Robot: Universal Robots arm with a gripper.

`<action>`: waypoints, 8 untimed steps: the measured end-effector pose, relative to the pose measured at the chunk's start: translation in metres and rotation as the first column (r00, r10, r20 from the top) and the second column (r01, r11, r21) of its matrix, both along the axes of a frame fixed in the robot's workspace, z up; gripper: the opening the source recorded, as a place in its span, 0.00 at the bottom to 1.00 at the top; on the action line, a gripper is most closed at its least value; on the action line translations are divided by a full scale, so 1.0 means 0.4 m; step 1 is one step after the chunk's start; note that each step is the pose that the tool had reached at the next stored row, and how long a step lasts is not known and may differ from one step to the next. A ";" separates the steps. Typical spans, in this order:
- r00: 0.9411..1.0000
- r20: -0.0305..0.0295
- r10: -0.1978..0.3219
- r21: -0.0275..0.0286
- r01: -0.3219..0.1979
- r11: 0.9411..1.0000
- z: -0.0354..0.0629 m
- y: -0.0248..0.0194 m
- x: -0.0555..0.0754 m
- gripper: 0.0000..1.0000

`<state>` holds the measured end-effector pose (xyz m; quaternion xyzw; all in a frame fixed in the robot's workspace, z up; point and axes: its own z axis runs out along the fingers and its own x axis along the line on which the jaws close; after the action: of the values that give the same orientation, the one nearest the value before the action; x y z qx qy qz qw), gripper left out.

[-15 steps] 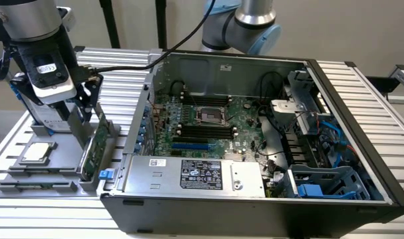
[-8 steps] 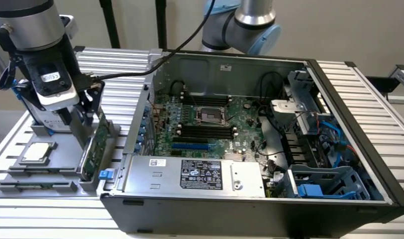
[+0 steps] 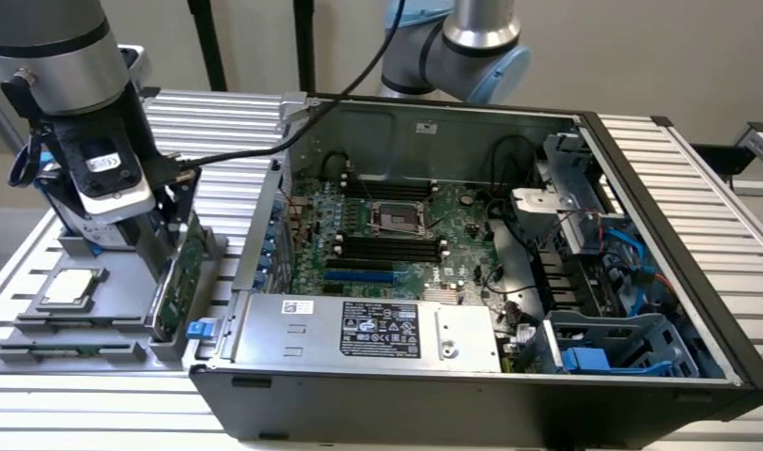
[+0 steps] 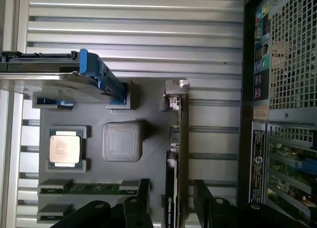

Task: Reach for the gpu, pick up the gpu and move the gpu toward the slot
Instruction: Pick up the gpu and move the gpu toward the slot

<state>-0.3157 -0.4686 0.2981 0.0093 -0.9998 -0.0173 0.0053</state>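
Green circuit board seen edge-on: the gpu (image 4: 182,139) stands upright in a dark grey fixture tray (image 4: 153,139) on the ribbed metal counter (image 4: 124,20). Its silver bracket points away from the claw (image 4: 172,182). The claw is open, its 2 black fingers (image 4: 204,200) straddling the near end of the card without clamping it. Beyond 1 finger lie a CPU chip (image 4: 65,148) and a blue-framed hard drive (image 4: 49,82). Just beyond the other finger rises the wall of the open computer case (image 3: 482,413), with a blue expansion slot (image 3: 359,277) on the motherboard inside.

Risks: the card looks nearer 1 finger, so an uneven squeeze could tilt or jam it in its holder. A weak hold on the thin edge could let it slip and strike the case wall.
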 end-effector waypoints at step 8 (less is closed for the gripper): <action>1.000 0.002 0.000 0.000 0.000 1.000 -0.036 -0.006 -0.002 0.48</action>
<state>-0.3167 -0.4709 0.2836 0.0095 -0.9998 -0.0171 0.0045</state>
